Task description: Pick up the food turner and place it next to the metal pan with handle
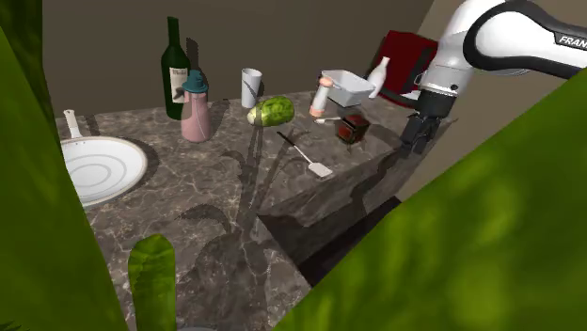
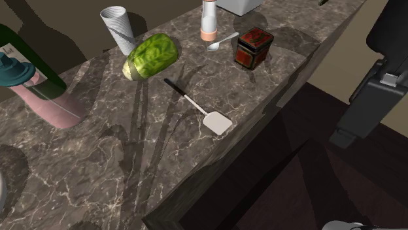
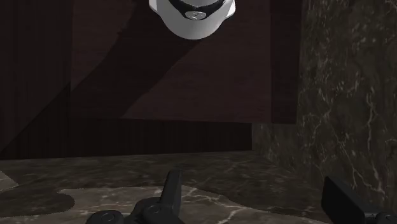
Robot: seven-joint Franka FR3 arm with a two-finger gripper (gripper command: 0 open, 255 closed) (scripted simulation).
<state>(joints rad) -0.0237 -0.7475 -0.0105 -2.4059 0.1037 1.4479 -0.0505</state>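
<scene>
The food turner point(image 1: 306, 155), with a thin black handle and a flat white blade, lies on the dark marble counter near its edge point(image 2: 196, 108). The pan point(image 1: 94, 165), pale and round with a short handle, sits at the shoulder view's far left of the counter. My black gripper point(image 1: 417, 141) hangs off the counter's end, past the turner toward the shoulder view's right, at about counter height point(image 2: 343, 136). In the wrist view its fingers point(image 3: 170, 188) stand apart with nothing between them, above a marble surface.
Between pan and turner stand a dark wine bottle point(image 1: 175, 70), a pink bottle with a teal cap point(image 1: 196, 108), a white cup point(image 1: 250, 86) and a green lettuce point(image 1: 271, 112). A red tin point(image 1: 354, 127), a spoon point(image 2: 222, 41) and a white tray point(image 1: 346, 86) sit nearer the gripper. Green leaves point(image 1: 470, 254) cover the shoulder view's foreground.
</scene>
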